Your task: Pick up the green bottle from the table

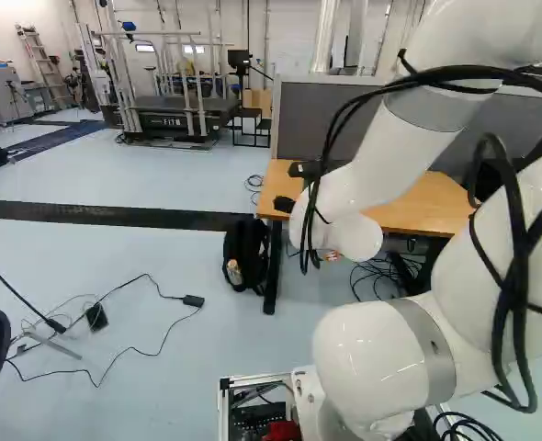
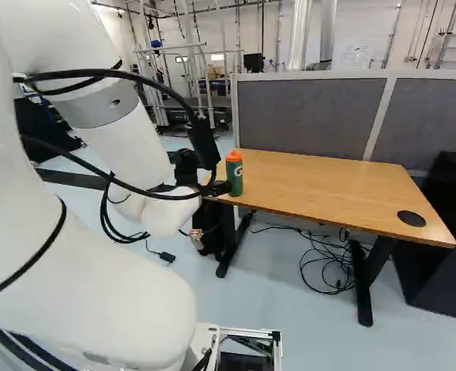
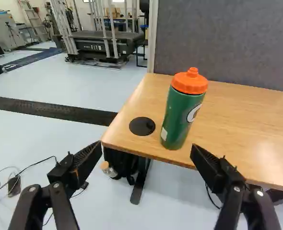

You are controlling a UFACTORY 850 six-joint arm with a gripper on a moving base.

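Observation:
In the right base view my gripper (image 2: 219, 188) shows partly behind the arm, its visible part close beside the green bottle (image 2: 234, 176) with an orange lid. The bottle stands upright near the edge of the wooden table (image 2: 328, 182). From the wrist, the gripper (image 3: 146, 149) is wide open with nothing between its fingers. Ahead of it stands the bottle (image 3: 181, 117), offset from the middle toward the finger over the table's front edge. The left base view does not show the bottle; the arm covers that part of the table.
A black round cable cover (image 3: 142, 126) lies in the tabletop beside the bottle. Grey partition panels (image 2: 305, 116) rise behind the table. A black backpack (image 1: 245, 255) stands on the floor by the table leg. Cables (image 2: 328, 259) lie under the table, others (image 1: 133, 349) on the floor to the left.

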